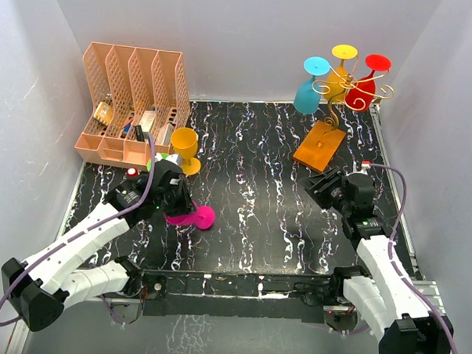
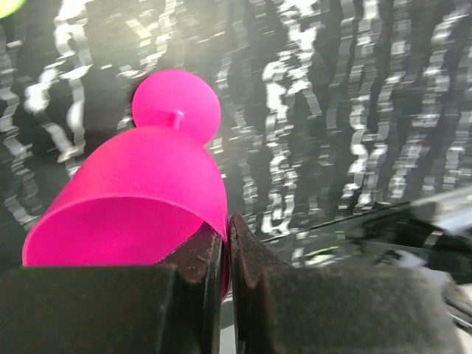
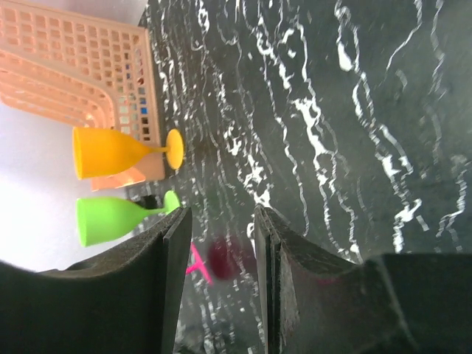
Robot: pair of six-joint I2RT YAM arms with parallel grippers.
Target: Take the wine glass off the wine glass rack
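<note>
Pinching pink wine glass [image 2: 140, 199] rim, left end effector [image 2: 227, 240], rack [image 1: 320, 145] well apart

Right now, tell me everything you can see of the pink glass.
The pink glass is an opaque, matt, plastic-looking goblet with a wide bowl, a short stem and a round foot. It is off the rack and lies tipped on its side, mouth toward the left gripper, foot pointing away. The gripper's jaws are shut on the bowl's rim, the thin wall pinched between them. It is low over the dark marbled table, near the left front; whether it rests there I cannot tell.
</note>
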